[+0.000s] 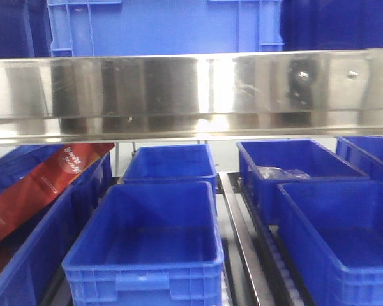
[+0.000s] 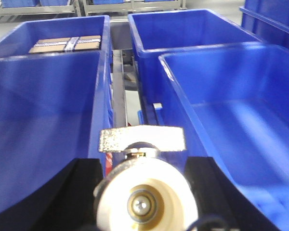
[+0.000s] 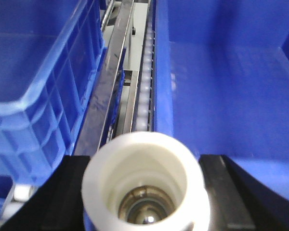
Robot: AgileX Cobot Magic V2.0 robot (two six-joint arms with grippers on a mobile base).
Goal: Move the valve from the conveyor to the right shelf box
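As both arms hung over the shelf rail (image 3: 108, 82), the left end effector (image 2: 142, 166) was clamped on a handled valve (image 2: 143, 202) and the right end effector (image 3: 144, 166) on a white valve (image 3: 145, 192) — transport step, apparently. Next: centre over the right box (image 3: 231, 96), then release.

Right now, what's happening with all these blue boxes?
A two-armed robot is stocking shelf boxes. Its left gripper holds a white valve with a metal handle above them. Its right gripper holds a second valve over the roller track between two of them. Neither valve is dropped in yet.
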